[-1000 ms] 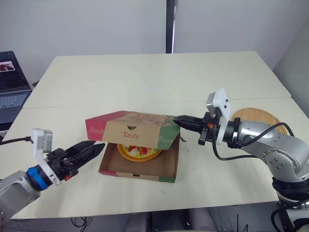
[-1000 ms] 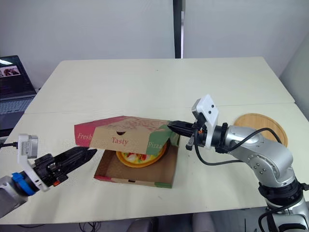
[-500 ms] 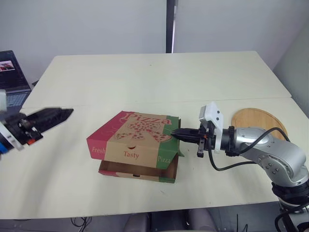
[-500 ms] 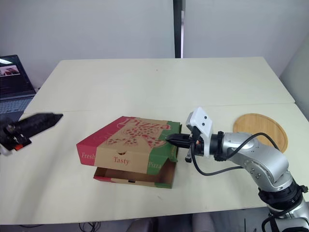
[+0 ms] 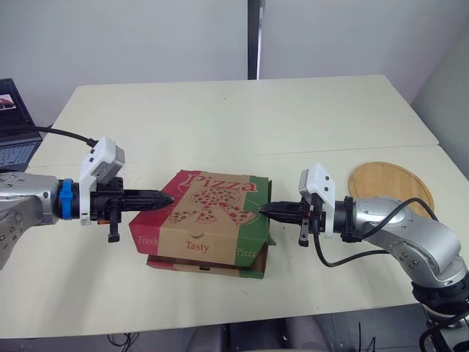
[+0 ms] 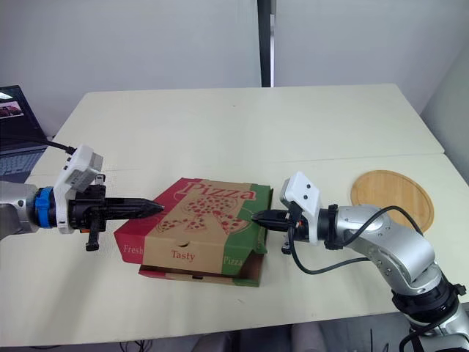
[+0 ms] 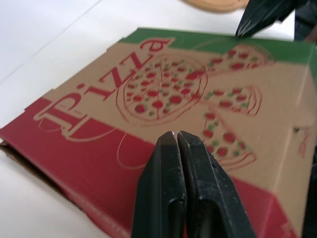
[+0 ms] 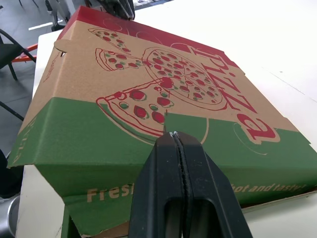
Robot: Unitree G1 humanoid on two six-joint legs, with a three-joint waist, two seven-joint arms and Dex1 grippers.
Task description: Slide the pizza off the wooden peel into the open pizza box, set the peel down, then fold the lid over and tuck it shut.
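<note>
The pizza box (image 5: pixel 205 224) is seen mid-table (image 5: pixel 234 117), its lid (image 5: pixel 212 202) down over the base. The lid's opposite edges are met by the left gripper (image 5: pixel 165 198) and right gripper (image 5: pixel 267 210), both pinched together and empty. The wooden peel (image 5: pixel 388 187) is laid well apart, rightward.

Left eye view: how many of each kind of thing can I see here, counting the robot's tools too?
pizza box: 1
wooden peel: 1
laptop: 1
robot tools: 2 (left tool, right tool)
Total: 5
</note>
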